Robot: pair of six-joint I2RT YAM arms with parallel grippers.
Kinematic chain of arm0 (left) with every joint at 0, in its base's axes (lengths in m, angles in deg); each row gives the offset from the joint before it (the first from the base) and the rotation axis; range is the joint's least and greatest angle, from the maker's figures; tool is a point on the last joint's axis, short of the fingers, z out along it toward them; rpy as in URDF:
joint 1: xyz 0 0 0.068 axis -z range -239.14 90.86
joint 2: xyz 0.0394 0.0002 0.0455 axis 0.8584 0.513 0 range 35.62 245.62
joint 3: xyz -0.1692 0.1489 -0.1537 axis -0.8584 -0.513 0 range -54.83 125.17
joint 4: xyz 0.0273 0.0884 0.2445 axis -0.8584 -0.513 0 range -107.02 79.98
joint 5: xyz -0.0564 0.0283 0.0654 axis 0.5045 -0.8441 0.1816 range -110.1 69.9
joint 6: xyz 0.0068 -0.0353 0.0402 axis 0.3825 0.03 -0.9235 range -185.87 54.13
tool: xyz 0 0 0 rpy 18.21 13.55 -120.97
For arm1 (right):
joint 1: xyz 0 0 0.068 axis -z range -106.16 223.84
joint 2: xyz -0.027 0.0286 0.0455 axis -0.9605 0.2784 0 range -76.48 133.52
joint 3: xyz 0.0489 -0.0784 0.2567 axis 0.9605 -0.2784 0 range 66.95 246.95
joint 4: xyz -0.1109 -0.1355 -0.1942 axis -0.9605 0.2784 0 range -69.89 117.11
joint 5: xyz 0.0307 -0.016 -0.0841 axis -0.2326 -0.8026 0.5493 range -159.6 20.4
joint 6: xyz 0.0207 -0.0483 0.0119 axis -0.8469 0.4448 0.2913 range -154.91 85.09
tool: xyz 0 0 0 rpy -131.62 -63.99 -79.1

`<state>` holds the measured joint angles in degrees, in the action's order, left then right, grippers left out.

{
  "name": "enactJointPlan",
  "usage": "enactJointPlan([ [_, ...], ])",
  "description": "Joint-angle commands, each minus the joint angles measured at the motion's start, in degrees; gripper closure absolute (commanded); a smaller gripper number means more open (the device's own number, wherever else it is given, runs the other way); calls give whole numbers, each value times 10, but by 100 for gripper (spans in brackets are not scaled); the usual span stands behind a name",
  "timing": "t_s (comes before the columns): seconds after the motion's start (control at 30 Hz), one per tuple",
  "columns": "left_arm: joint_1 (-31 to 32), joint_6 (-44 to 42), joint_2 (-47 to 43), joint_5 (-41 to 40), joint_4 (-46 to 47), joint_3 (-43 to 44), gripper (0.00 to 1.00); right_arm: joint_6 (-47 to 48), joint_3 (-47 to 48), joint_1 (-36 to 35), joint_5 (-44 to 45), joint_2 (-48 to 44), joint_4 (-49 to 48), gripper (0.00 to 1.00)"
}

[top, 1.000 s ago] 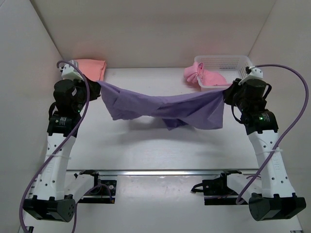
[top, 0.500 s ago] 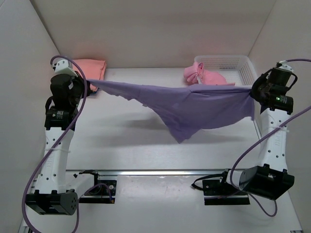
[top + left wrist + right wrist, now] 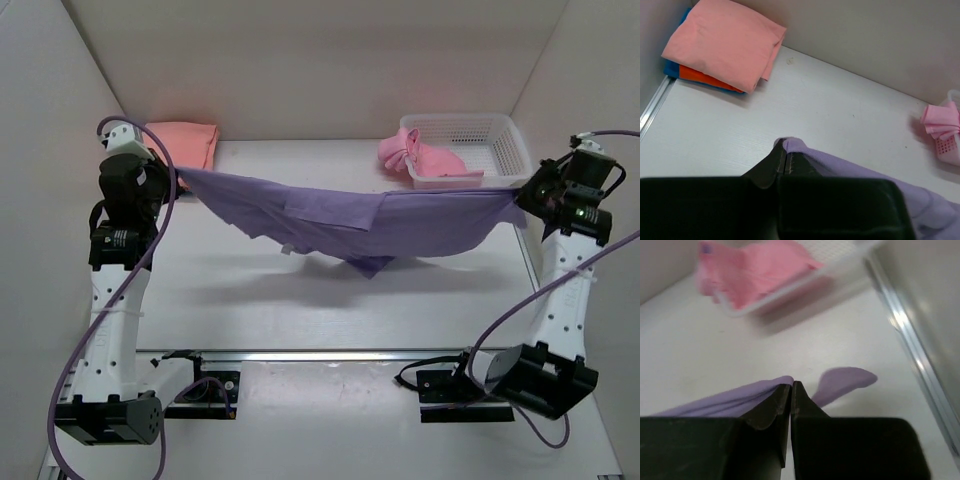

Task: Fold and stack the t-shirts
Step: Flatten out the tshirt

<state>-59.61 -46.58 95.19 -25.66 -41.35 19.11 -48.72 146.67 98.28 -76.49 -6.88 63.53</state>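
A lavender-purple t-shirt [image 3: 350, 220] hangs stretched in the air between both arms, sagging in the middle above the table. My left gripper [image 3: 178, 175] is shut on its left end [image 3: 805, 152]; my right gripper [image 3: 518, 195] is shut on its right end [image 3: 740, 395]. A folded stack sits at the back left: a salmon-pink t-shirt [image 3: 722, 42] on top, an orange one [image 3: 702, 77] and a blue one [image 3: 672, 70] beneath. A light pink t-shirt [image 3: 415, 155] lies crumpled in the basket's left part and spills over its rim.
A white mesh basket [image 3: 495, 135] stands at the back right, close behind my right gripper. White walls enclose the table [image 3: 300, 300] at left, back and right. A metal rail [image 3: 912, 350] runs along the right edge.
Both arms have pulled apart, the right one far to the right, and the purple t-shirt has gone from bunched to spread wide. Its hanging point has since risen.
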Motion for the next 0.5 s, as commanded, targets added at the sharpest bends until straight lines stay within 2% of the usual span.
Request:
enactJointPlan([
  [0.0, -20, 0, -6, -34, 16, 33, 100, 63, -70, -11, -219, -121, -174, 100],
  [0.03, -16, -6, -4, -38, 12, 34, 100, 48, -109, -25, -225, -144, -235, 100],
  [0.1, -14, -4, -6, -42, 11, 36, 100, -29, -126, -31, -102, -184, -246, 100],
  [0.13, -16, -5, -4, -38, 12, 37, 100, -50, -102, -10, -21, -181, -207, 100],
  [0.2, -14, -2, -8, -37, 14, 33, 100, -76, -65, 19, 29, -120, -142, 100],
  [0.27, -16, -7, -6, -38, 18, 33, 100, -56, 1, 43, 29, -47, -29, 100],
  [0.37, -12, -2, -9, -33, 17, 28, 100, 23, 86, -20, 22, 55, 66, 100],
  [0.47, -16, 0, -10, -14, 26, 17, 100, 78, 92, -87, -94, 77, 65, 100],
])
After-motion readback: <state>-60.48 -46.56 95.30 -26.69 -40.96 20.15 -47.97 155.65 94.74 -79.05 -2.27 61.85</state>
